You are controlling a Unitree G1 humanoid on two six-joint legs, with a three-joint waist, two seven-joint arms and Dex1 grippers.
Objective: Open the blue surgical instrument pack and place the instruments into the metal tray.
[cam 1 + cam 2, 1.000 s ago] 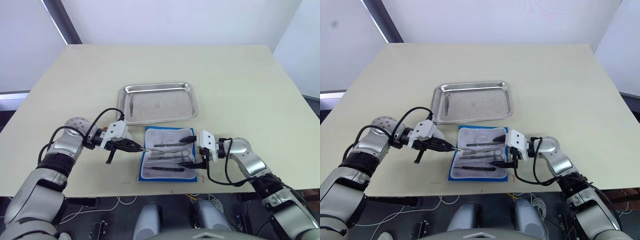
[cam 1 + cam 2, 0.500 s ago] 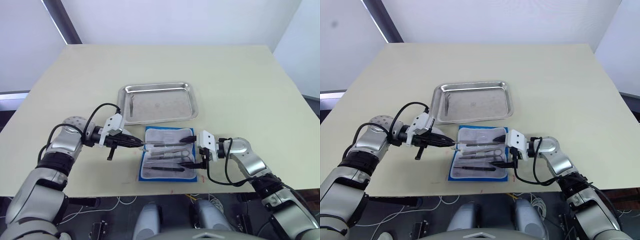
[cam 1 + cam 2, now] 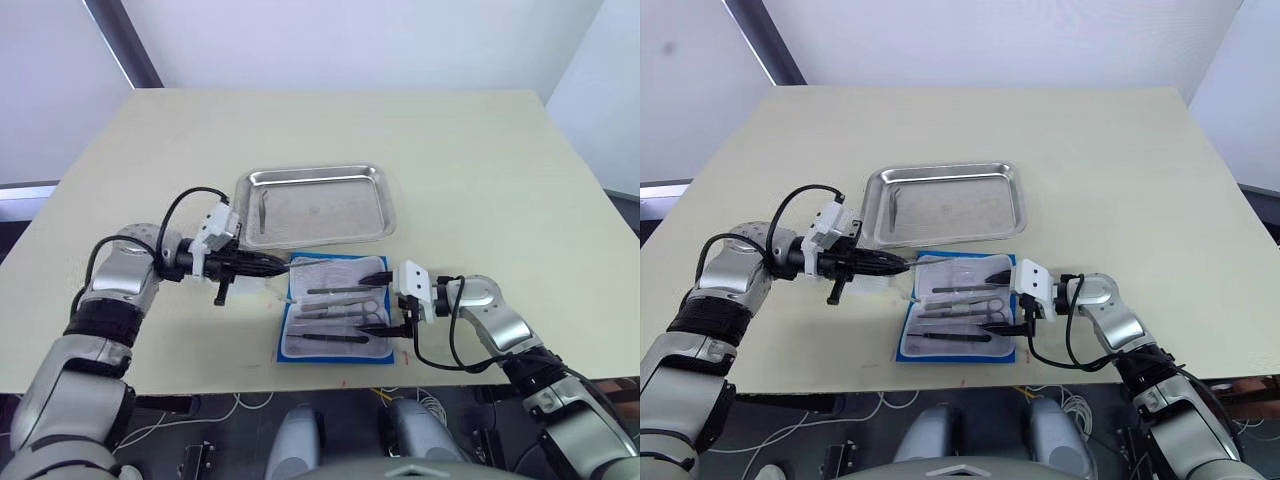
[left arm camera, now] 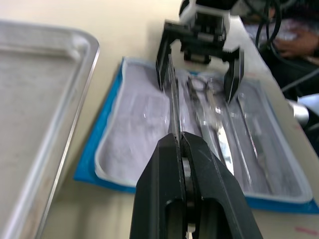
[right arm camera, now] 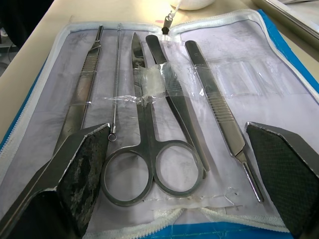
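Note:
The blue surgical instrument pack (image 3: 284, 350) lies open on the table, pale lining up, just in front of the metal tray (image 3: 381, 203). Several instruments (image 3: 335, 291) rest in it, among them ring-handled scissors (image 5: 137, 55) and forceps (image 5: 174, 94). My left gripper (image 3: 283, 264) hovers over the pack's far left corner, near the tray's front rim. It is shut on a slim silver instrument (image 4: 174, 94) that sticks out ahead of its fingertips. My right gripper (image 3: 383, 303) stands open at the pack's right edge, its fingers (image 5: 75, 164) either side of the tool handles. One thin tool (image 3: 263, 212) lies in the tray.
The cream table (image 3: 480, 170) stretches wide behind and to both sides of the tray. Its front edge runs just below the pack, with cables hanging beneath it. A zipper pull (image 5: 167, 21) shows at the pack's left edge.
My left gripper has moved from the pack's left edge up and back toward the tray's front rim, carrying the slim instrument. The right gripper has not moved.

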